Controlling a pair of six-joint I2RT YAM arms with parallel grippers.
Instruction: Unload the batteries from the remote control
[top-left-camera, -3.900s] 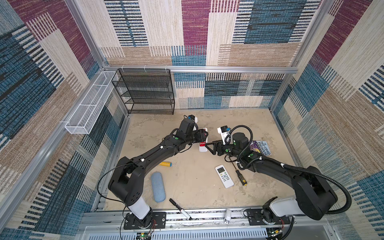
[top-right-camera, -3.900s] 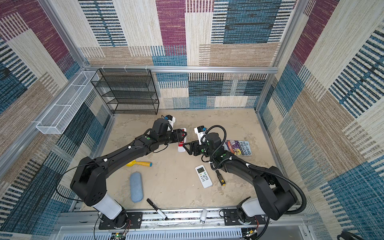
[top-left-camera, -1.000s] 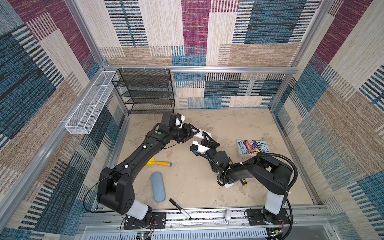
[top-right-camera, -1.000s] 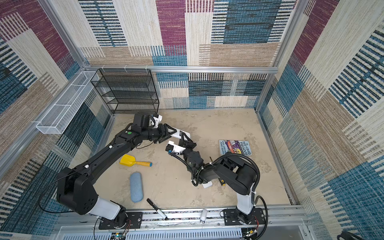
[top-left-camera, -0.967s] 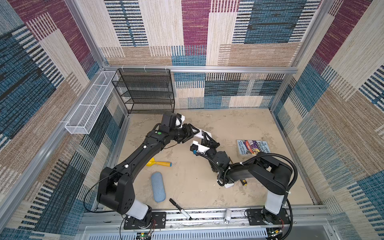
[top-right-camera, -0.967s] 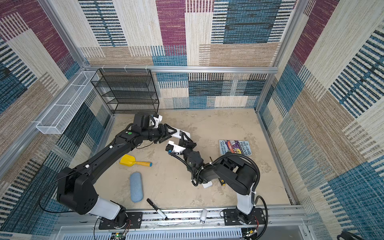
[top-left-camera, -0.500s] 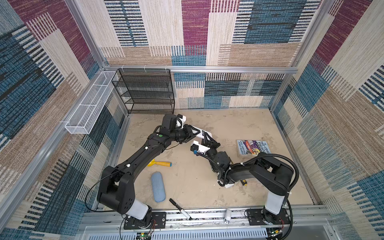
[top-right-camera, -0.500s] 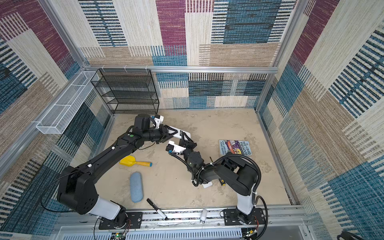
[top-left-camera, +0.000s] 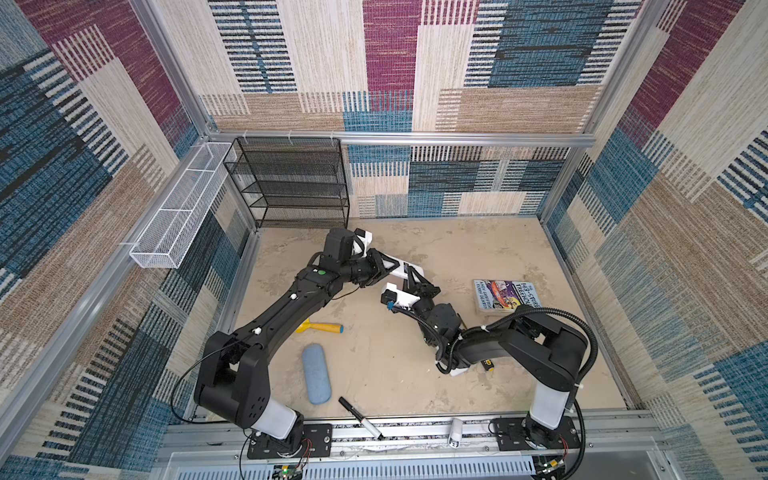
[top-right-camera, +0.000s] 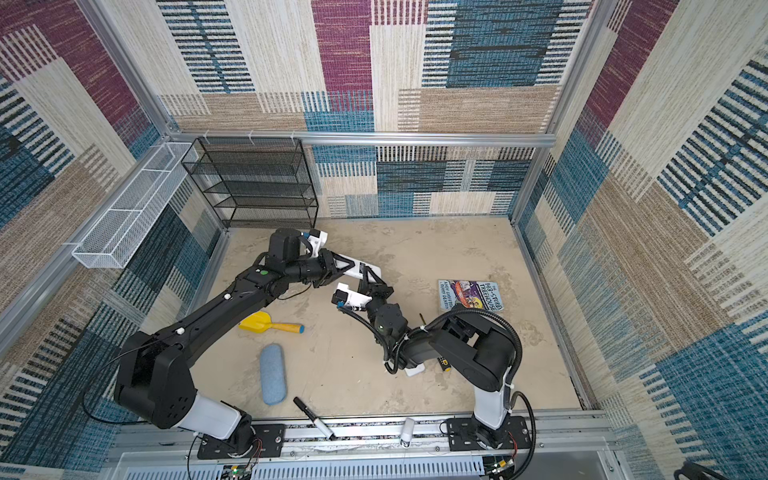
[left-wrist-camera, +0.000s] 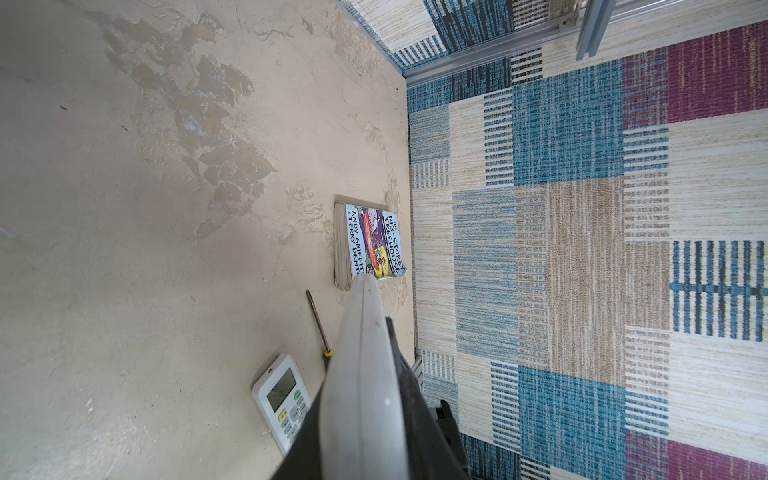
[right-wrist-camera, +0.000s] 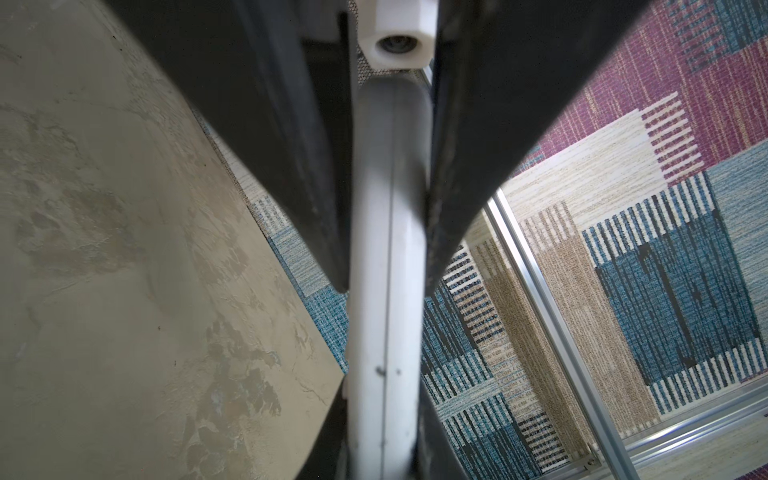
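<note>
Left gripper (top-left-camera: 387, 266): jaws narrow, clamped on one end of the white remote (top-left-camera: 402, 269), which is lifted clear of the table (top-left-camera: 374, 332). In the left wrist view a black finger (left-wrist-camera: 409, 374) lies flush along the remote's edge.

Right gripper (top-left-camera: 415, 279): jaws narrow, pinching the other end of the remote. In the right wrist view both fingers (right-wrist-camera: 291, 166) press its flat sides.

Batteries: none visible. The remote shows edge-on in both wrist views.

On the table, a second remote (left-wrist-camera: 282, 399) lies beside a screwdriver (left-wrist-camera: 318, 320). A book (top-left-camera: 505, 294) is near the right wall.
</note>
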